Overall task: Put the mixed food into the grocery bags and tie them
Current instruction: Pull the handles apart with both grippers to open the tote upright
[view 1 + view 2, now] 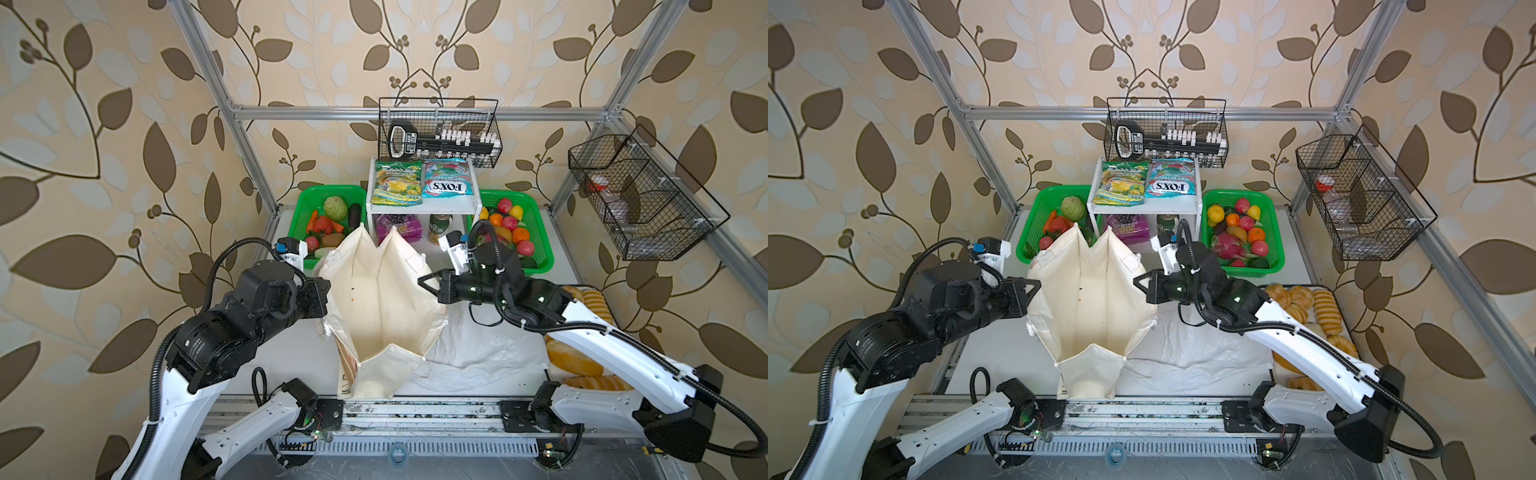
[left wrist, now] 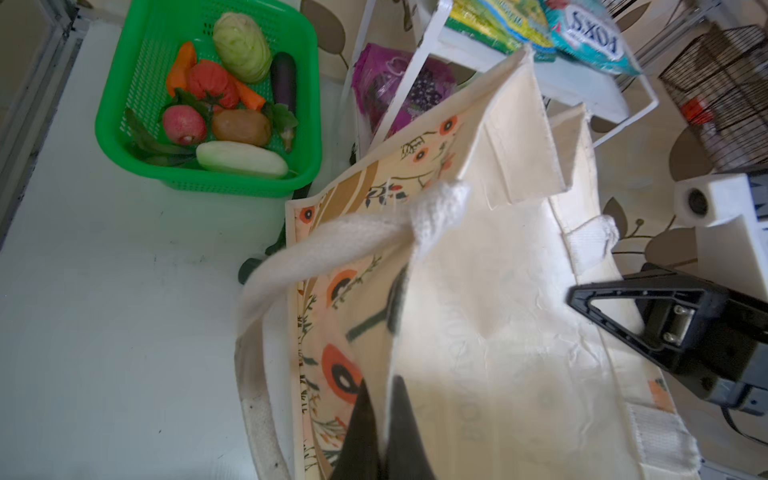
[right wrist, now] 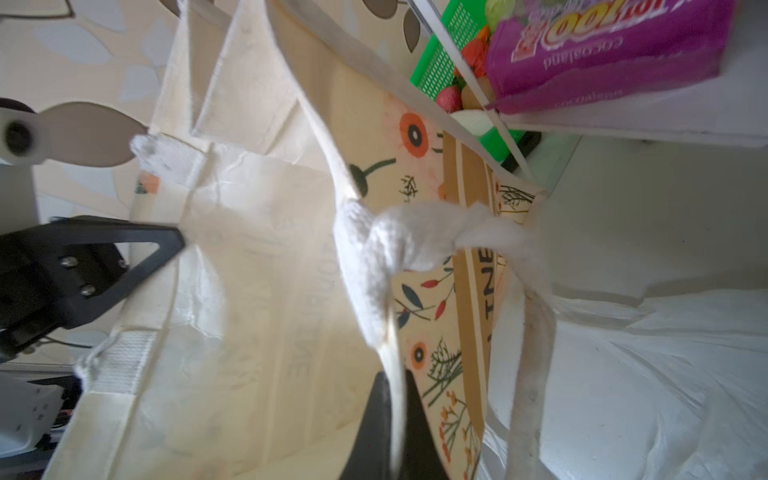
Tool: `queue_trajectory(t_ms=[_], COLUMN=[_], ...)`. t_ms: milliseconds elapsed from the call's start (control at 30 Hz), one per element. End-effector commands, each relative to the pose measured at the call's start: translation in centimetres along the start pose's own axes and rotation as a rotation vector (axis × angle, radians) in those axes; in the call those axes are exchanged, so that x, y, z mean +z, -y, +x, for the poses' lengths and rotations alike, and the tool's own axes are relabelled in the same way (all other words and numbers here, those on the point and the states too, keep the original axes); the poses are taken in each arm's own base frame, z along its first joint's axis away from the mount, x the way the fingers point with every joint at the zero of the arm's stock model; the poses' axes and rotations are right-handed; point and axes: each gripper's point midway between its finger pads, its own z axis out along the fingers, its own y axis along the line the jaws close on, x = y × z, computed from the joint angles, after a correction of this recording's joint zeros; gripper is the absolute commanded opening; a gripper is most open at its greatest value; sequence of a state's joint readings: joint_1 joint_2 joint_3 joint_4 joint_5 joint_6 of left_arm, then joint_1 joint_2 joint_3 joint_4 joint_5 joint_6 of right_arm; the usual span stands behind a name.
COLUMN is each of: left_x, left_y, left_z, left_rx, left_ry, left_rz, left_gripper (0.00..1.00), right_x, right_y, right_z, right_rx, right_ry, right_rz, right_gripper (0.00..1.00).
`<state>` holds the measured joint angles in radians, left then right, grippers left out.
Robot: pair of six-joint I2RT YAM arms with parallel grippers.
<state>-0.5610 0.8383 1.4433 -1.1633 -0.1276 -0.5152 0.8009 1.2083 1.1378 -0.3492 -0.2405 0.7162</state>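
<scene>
leaf-print wallpaper [image 1: 124, 124] on every side; white tabletop [image 2: 104, 311] beneath.

- canvas tote [image 1: 382, 299]: stood upright at mid-table, mouth up, far end panel folded inward in a v. no food showed inside.
- left gripper [image 1: 1036, 287]: jaws pressed together on the tote's left rim, with cloth pinched between them in the left wrist view.
- right gripper [image 1: 420, 279]: likewise pinched the right rim, near a handle root.
- plastic carrier bag [image 1: 478, 345]: lay flat and crumpled on the table, right of the tote and apparently against it.
- food, unpacked: purple snack packet [image 1: 399, 228] and drink can [image 1: 440, 230] sat on the lower level of the white rack [image 1: 457, 203], just behind the tote. the fox's candy packet [image 1: 446, 178] lay on the upper level. the dragon fruit [image 1: 1227, 245] lay in the right green basket [image 1: 1273, 232].
- handling note, as judgement: the step looked like spreading the tote's mouth for loading. both pinches should stay on the hem and pull level and outward, not upward, so the base stays flat. the inward fold at the far end wanted pushing out. soft canvas would likely sag once one side was let go, so the walls should be set wide first. the loose handle straps might drop across the opening.
</scene>
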Motion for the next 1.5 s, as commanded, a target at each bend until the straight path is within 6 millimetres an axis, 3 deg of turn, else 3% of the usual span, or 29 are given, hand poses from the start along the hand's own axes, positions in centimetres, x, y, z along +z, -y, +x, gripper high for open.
queue_trajectory(t_ms=[0, 100, 200, 533, 633, 700, 800, 900, 1000, 1100, 1267, 1333, 1467], left_x=[1.3, 2.6, 3.0, 7.5, 8.2, 8.7, 9.0, 8.5, 7.5, 6.5, 5.3, 4.5, 4.6], left_y=[-1.6, -2.5, -2.8, 1.7, 2.0, 1.3, 0.2, -1.4, -2.9, -4.4, -7.1, -8.1, -8.3], left_z=[-0.2, 0.6, 0.4, 1.7, 1.6, 1.6, 2.0, 2.0, 1.8, 1.6, 1.6, 1.3, 1.3], left_rx=[0.042, 0.053, 0.058, 0.015, 0.003, 0.005, 0.006, -0.006, -0.006, -0.008, 0.053, 0.061, 0.077], left_ry=[0.006, -0.016, 0.021, -0.068, -0.067, -0.066, -0.071, -0.053, -0.007, 0.036, 0.055, 0.067, 0.091], left_rz=[-0.100, -0.153, -0.156, 0.062, 0.067, 0.026, -0.032, -0.108, -0.166, -0.228, -0.370, -0.430, -0.427], left_gripper=[0.00, 0.00, 0.00, 0.00, 0.00, 0.00, 0.00, 0.00, 0.00, 0.00, 0.00, 0.00, 0.00], right_x=[2.5, 3.8, 3.8, -2.8, -4.1, -3.7, -1.9, -1.1, -0.7, -0.6, -2.1, -3.1, -4.4], right_y=[1.5, 4.8, 7.4, 11.0, 10.4, 9.8, 9.2, 9.0, 7.7, 6.3, 5.5, 5.5, 6.1], right_z=[1.7, 2.7, 3.3, 0.1, -0.8, -0.8, 0.4, 0.9, 0.6, 0.1, -1.3, -1.9, -2.6], right_rx=[0.033, 0.054, 0.099, 0.082, 0.066, 0.049, 0.055, 0.037, 0.004, -0.020, -0.052, -0.066, -0.087], right_ry=[-0.047, -0.060, -0.063, 0.105, 0.145, 0.136, 0.049, 0.012, 0.001, 0.001, 0.062, 0.100, 0.155], right_rz=[0.007, 0.093, 0.144, 0.302, 0.284, 0.245, 0.173, 0.158, 0.092, 0.031, 0.015, 0.020, 0.054], right_gripper=[0.00, 0.00, 0.00, 0.00, 0.00, 0.00, 0.16, 0.19, 0.32, 0.37, 0.60, 0.63, 0.65])
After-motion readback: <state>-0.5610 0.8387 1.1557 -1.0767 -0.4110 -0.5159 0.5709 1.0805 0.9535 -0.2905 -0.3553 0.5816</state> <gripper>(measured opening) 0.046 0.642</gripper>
